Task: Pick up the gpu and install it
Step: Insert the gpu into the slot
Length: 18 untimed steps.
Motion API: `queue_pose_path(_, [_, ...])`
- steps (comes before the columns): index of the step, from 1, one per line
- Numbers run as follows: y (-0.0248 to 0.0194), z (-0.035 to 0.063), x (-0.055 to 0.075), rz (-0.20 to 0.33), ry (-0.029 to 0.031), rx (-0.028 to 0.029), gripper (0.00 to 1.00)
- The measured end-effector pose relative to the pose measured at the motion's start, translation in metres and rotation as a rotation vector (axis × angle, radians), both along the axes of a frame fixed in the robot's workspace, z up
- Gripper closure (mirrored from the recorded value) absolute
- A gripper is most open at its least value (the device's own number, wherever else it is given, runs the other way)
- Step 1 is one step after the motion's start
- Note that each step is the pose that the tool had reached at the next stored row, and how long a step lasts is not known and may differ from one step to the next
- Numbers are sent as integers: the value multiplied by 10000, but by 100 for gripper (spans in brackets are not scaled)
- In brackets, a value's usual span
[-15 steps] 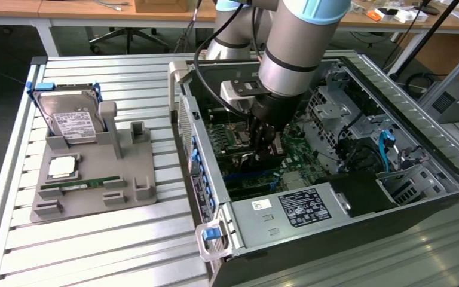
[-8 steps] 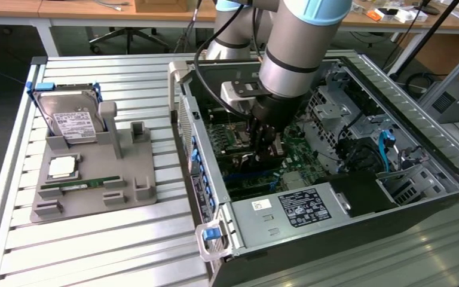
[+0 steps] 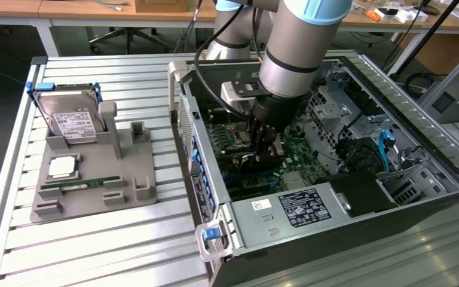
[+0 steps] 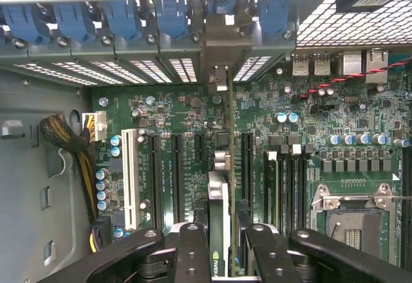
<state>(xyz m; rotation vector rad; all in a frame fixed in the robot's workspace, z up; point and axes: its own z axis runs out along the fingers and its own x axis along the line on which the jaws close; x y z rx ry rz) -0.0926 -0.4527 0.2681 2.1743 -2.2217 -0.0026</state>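
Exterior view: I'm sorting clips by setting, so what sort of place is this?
Probably a robotics lab or workshop: an open computer case on a slatted metal table, a robot arm reaching in, and desks behind.

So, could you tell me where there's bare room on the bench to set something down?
The slatted bench is bare in front of the grey fixture, and between the fixture and the computer case. The fixture itself is crowded: hard drive, memory stick. Inside the case it is tight, with the gripper holding the gpu over the motherboard.
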Motion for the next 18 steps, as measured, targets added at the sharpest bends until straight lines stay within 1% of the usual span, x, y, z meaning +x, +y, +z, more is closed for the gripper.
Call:
queue_pose_path(14, [0, 0, 0, 68, -1, -8, 73])
queue_pose_path(18, [0, -2, 0, 68, -1, 0, 73])
